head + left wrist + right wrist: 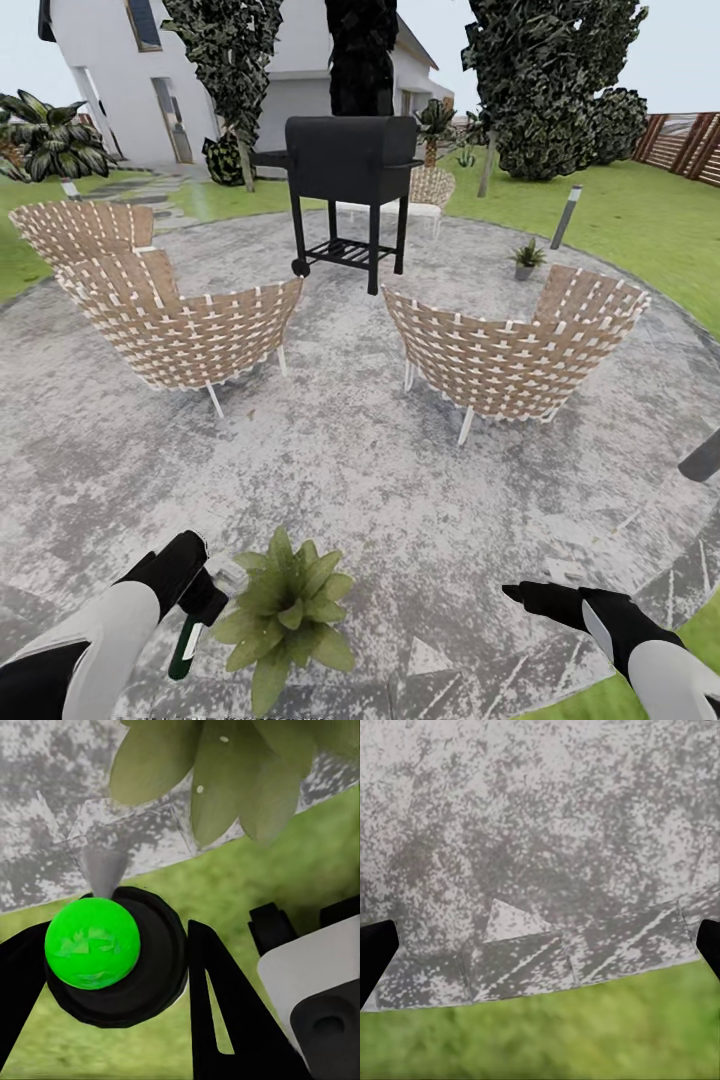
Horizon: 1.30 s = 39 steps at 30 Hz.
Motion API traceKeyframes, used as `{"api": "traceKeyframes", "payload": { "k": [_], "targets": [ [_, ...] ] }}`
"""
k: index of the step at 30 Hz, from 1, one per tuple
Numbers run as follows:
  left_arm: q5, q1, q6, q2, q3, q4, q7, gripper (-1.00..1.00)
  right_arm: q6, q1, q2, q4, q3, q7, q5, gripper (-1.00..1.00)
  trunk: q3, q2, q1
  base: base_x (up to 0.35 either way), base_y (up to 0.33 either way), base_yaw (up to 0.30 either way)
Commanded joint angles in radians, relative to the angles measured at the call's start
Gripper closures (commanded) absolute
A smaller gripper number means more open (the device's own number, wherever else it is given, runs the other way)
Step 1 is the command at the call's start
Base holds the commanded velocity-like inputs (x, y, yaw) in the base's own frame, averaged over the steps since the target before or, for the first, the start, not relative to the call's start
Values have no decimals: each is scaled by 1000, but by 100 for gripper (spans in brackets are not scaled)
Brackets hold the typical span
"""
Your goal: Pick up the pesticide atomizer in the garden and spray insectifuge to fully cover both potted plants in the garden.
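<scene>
Now 1 atomizer (200, 610) clamped in L gripper (205, 598), R gripper (512, 592) jaws apart, 2 potted plants (285, 612) (527, 257), 4 chairs (180, 325).

near potted plant (285, 610) pot hidden under leaves, pesticide atomizer (195, 625) body partly masked by left gripper (205, 590), dark object (700, 458) cropped at frame edge

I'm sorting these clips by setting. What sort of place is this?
A back garden with a seating patio, it seems: woven chairs ring a round grey paved patio with a black barbecue grill, lawn all around, and a house behind.
</scene>
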Motion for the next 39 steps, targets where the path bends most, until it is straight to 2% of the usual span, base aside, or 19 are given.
{"api": "traceKeyframes", "payload": {
  "k": [1, 5, 7, 15, 21, 36, 39],
  "targets": [
    [-10, 0, 2, 1, 8, 0, -7, 100, 5, 0, 0, -2, -8, 7, 9, -100, -1, 0, 0, 0, 0, 226],
    [-10, 2, 1, 2, 7, 18, -7, 100, 5, 0, 0, 16, -8, 7, 9, -100, -3, 0, 0, 0, 0, 226],
    [-12, 4, -3, 1, 6, 64, -7, 100, 5, 0, 0, 24, -8, 7, 9, -100, -4, 0, 0, 0, 0, 213],
    [-13, 4, -74, 0, 2, 166, -4, 100, 5, 0, 0, 27, -8, 7, 9, -100, -7, 0, 0, 0, 0, 81],
    [-12, 4, -84, 6, 2, 173, -2, 100, 5, 0, 0, 27, -8, 7, 9, -100, -7, 0, 0, 0, 0, 2],
    [-11, 4, -82, 8, 2, 137, 56, 100, 5, 0, 0, 29, -8, 6, 9, -100, -7, 0, 0, 0, 0, 0],
    [-11, 4, -82, 8, 2, 137, 57, 100, 5, 0, 0, 29, -8, 6, 9, -100, -16, -21, 11, 0, 0, 0]
  ]
}}
